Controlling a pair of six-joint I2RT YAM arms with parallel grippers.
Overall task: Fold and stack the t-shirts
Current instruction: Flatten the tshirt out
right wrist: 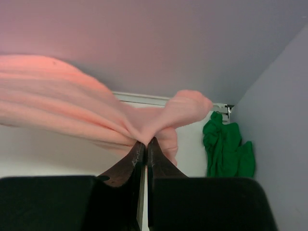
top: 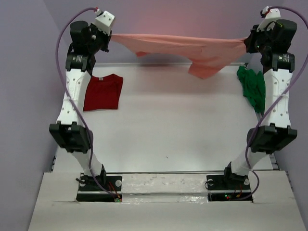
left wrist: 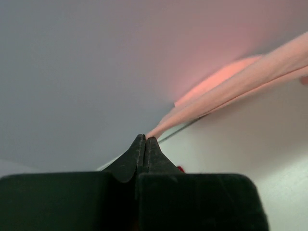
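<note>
Up high, the left gripper (left wrist: 145, 138) has its two black fingers pressed together on a thin, twisted corner of the salmon-pink t-shirt (top: 192, 50), and the cloth runs away from the tips to the right as a tight band. The right gripper (right wrist: 146, 142) is closed in the same way on the opposite end of this shirt, where the cloth bunches into soft folds just above the tips. Between the two grippers the salmon-pink t-shirt hangs in the air over the far edge of the table (top: 173, 134). Its upper edge is stretched almost straight, and a loose part sags lower near the right side. In the top view it does not seem to touch the table. The dark red t-shirt (top: 102, 92) lies flat on the table at the far left, below the left gripper, in a roughly square shape. The green t-shirt (top: 253, 86) is a crumpled heap at the far right edge, just beside the right arm and near the wall
</note>
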